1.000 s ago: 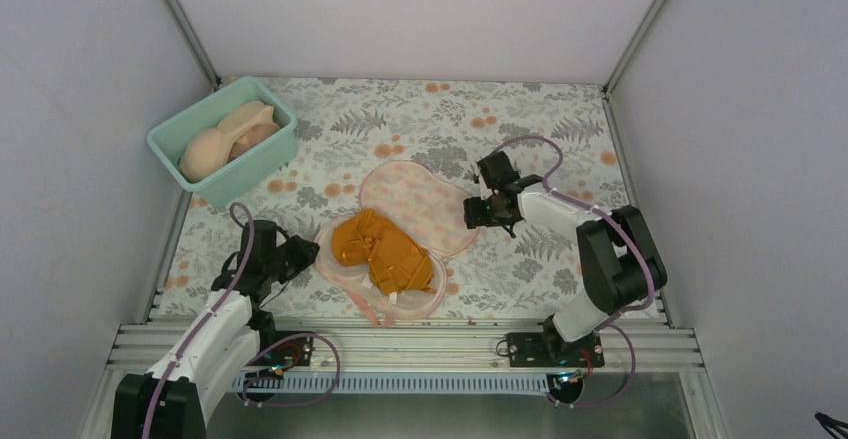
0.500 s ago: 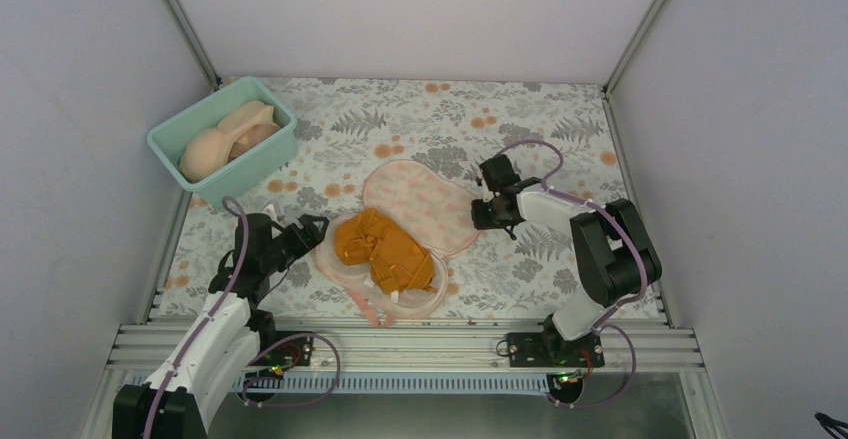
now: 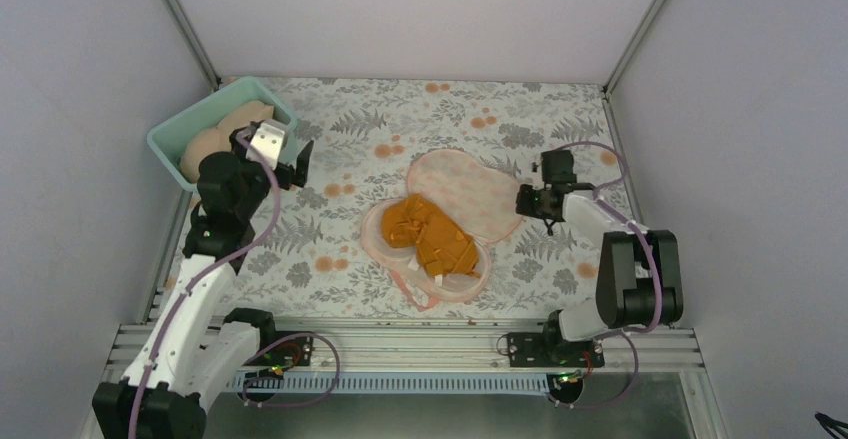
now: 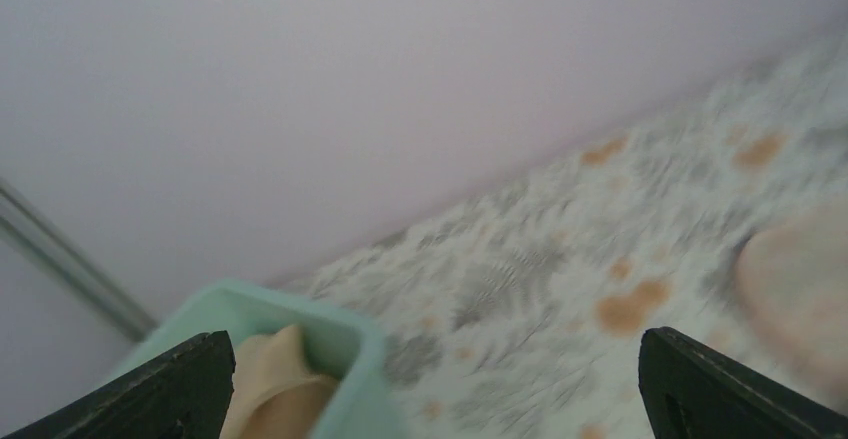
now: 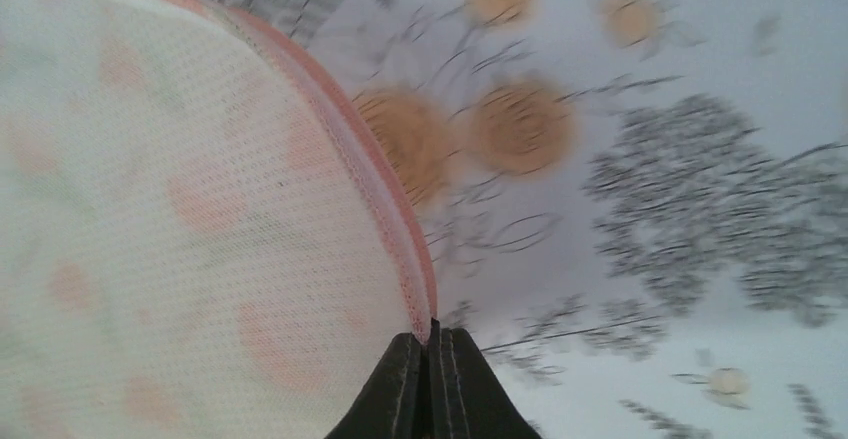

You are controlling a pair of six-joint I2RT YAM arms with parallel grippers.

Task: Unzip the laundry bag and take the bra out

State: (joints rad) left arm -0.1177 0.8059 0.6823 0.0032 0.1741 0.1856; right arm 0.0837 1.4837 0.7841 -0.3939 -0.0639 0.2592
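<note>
Bra (image 3: 432, 242) lies in the opened bag (image 3: 470, 187), long axis running far-left to near-right. My left gripper (image 4: 437, 359), spread wide and empty by the tub (image 3: 168, 140), sits well off to its left; my right gripper (image 5: 432, 344), nearer, pinches the bag's rim.

Open laundry bag (image 3: 462, 191) mid-table, bra (image 3: 430, 239) inside, right gripper (image 3: 527, 202) at its edge, left gripper (image 3: 298, 164) beside teal tub (image 3: 195, 109)

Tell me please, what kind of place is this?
Probably a robot test booth: plain walls enclose a flowered cloth, and the left arm and right arm are bolted to a metal rail.
</note>
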